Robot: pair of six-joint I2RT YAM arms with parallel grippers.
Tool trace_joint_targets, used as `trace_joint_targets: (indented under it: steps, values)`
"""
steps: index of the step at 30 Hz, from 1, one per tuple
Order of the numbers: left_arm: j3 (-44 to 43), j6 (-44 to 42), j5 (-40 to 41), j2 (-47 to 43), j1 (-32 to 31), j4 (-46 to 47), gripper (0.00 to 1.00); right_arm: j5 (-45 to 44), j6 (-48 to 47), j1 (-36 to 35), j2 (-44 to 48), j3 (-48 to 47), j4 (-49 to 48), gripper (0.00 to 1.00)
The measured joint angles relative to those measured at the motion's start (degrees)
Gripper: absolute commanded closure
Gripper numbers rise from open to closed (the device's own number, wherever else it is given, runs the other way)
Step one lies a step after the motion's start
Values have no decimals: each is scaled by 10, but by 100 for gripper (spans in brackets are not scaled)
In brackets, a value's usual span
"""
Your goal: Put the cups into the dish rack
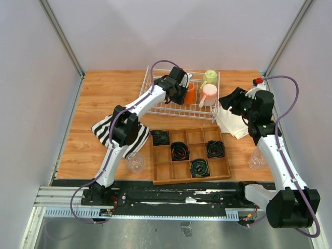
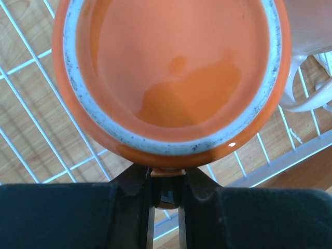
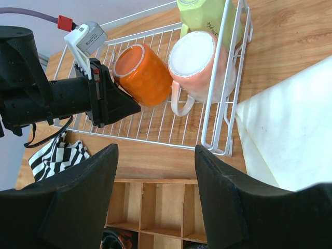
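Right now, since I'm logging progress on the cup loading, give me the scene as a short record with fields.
left gripper: shut on the orange mug, at its handle
orange mug: upside down and tilted inside the dish rack, next to the pink mug
also in rack: pink mug, yellow-green mug
right gripper: open, holding nothing
outside rack: tumbler by the left arm, tumbler by the right arm
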State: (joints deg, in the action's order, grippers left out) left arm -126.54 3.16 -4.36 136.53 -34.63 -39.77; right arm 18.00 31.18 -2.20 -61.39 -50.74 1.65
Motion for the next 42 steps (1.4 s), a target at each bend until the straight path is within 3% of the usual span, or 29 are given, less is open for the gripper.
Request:
trace_joint_targets:
  steps: [11,18,33,42]
  values:
    - [5,-5,-2,12,-1,38,98,0,-10,0,0,-2,2,38]
    - [5,-13,1,16,-6,47,69,0,-21,0,-5,-12,11,38]
    - [-2,-12,3,18,-13,57,45,-3,-47,-13,-23,-27,30,40]
    - [7,-5,10,8,-13,59,41,-22,-65,-80,-96,-97,63,41]
